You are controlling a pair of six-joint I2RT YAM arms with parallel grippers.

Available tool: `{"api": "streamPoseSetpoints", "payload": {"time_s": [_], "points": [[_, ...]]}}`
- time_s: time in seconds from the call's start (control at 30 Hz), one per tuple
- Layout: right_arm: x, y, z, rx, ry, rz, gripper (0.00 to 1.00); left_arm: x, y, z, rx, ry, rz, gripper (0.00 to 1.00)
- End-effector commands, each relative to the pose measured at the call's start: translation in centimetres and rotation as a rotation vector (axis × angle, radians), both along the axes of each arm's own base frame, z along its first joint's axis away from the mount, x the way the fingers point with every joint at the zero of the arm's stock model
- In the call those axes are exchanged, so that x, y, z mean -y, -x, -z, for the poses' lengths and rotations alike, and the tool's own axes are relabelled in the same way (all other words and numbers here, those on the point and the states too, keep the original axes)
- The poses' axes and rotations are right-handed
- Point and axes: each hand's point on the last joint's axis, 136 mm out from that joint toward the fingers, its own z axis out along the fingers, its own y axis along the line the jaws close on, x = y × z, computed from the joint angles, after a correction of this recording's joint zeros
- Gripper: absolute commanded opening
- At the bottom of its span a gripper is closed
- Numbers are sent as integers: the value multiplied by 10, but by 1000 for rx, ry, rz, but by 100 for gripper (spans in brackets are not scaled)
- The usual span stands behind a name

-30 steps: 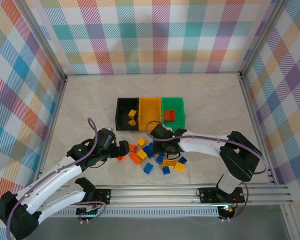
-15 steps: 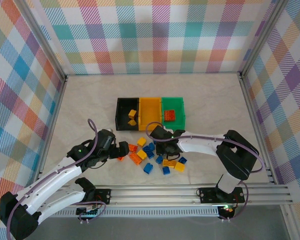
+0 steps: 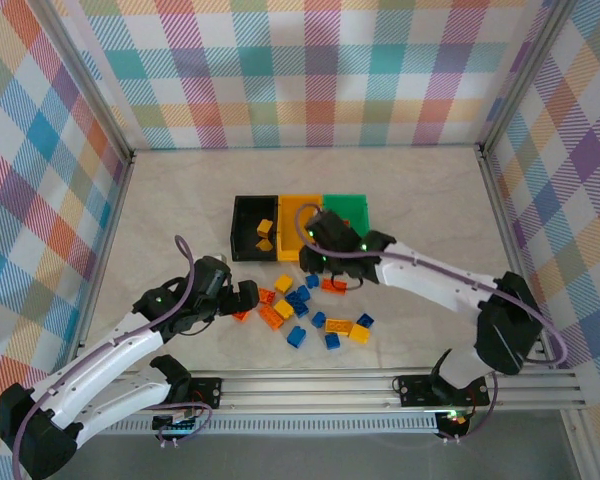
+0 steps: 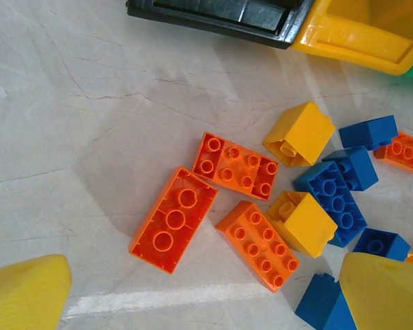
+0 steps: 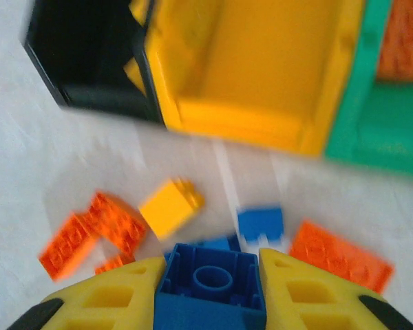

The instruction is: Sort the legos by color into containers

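blue studded plastic brick (image 5: pixel 210 292) was gripped tight by the right gripper (image 5: pixel 208 271) just short of the open yellow-orange plastic bin (image 5: pixel 261 127), and could be lost to the marbled tabletop (image 5: pixel 14 144) if released early.

Three bins stand joined in a row: one black bin (image 3: pixel 242 215), one yellow-orange bin (image 3: pixel 295 225) and one green bin (image 3: pixel 348 205). Two yellow bricks (image 3: pixel 265 228) lie in the black bin. At least one orange piece (image 5: pixel 406 34), blurred, shows in the green bin. In the left wrist view, the loose heap on the bench (image 4: pixel 69 103) holds four orange bricks (image 4: pixel 173 220), two more yellow ones and five blue ones (image 4: pixel 334 199). One further blue brick (image 5: pixel 210 275) sits in the right claw (image 5: pixel 206 297).
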Motion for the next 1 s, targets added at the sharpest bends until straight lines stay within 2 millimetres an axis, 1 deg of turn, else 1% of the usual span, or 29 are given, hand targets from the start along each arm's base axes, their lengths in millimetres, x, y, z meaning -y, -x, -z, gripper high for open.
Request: {"api": "streamPoseSetpoints", "payload": {"time_s": [0.0, 0.1, 0.17, 0.23, 0.3, 0.37, 0.43, 0.5, 0.53, 0.6, 0.7, 0.77, 0.83, 0.97], "points": [[-11, -30, 15, 25, 94, -65, 27, 11, 6, -5, -19, 25, 66, 100], [-13, -65, 24, 14, 121, -17, 26, 9, 10, -7, -30, 6, 83, 99], [-15, -83, 30, 16, 127, 3, 27, 8, 13, -7, -38, 3, 90, 99], [-18, -96, 35, 23, 150, 13, 28, 9, 15, -7, -46, 9, 97, 99], [-22, -105, 39, 22, 168, 12, 31, 10, 17, -7, -51, 11, 107, 99], [-26, -110, 41, 19, 175, 14, 36, 12, 19, -7, -61, 11, 119, 99], [-29, -113, 34, 26, 163, 14, 45, 14, 21, -7, -66, 8, 132, 99], [-30, -114, 21, 48, 141, 17, 56, 19, 22, -8, -67, 5, 150, 99], [-29, -113, 12, 62, 125, 21, 61, 22, 22, -9, -65, 0, 163, 99], [-25, -108, -3, 85, 94, 27, 67, 30, 24, -13, -61, -12, 197, 100], [-14, -92, -19, 104, 32, 41, 72, 51, 28, -19, -41, -37, 265, 99], [-2, -75, -17, 88, 9, 47, 74, 69, 34, -14, -44, -51, 314, 98], [14, -57, -11, 70, 0, 65, 75, 88, 44, 0, -72, -79, 375, 95], [51, -22, 1, 55, 12, 98, 76, 113, 62, 29, -114, -182, 469, 86]]}}
